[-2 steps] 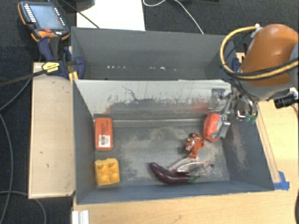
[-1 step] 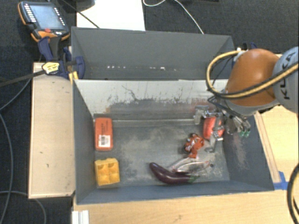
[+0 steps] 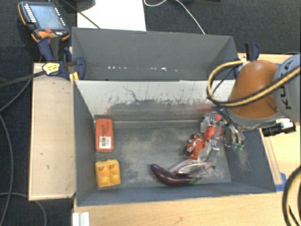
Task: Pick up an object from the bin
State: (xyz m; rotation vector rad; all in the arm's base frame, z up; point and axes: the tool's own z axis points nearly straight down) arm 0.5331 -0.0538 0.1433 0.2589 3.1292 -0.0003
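My gripper hangs low over the right part of the bin floor, under the orange dome. Just left of it lies a small red-orange thing, touching or nearly touching the gripper; I cannot tell which. Below the gripper a dark purple toy eggplant with a green stem end lies along the front wall. A clear, shiny plastic piece rests against the eggplant's top side, right under the gripper.
An orange box with a white label lies at the left of the bin. A yellow studded block sits in the front left corner. The bin's right wall is close to the arm.
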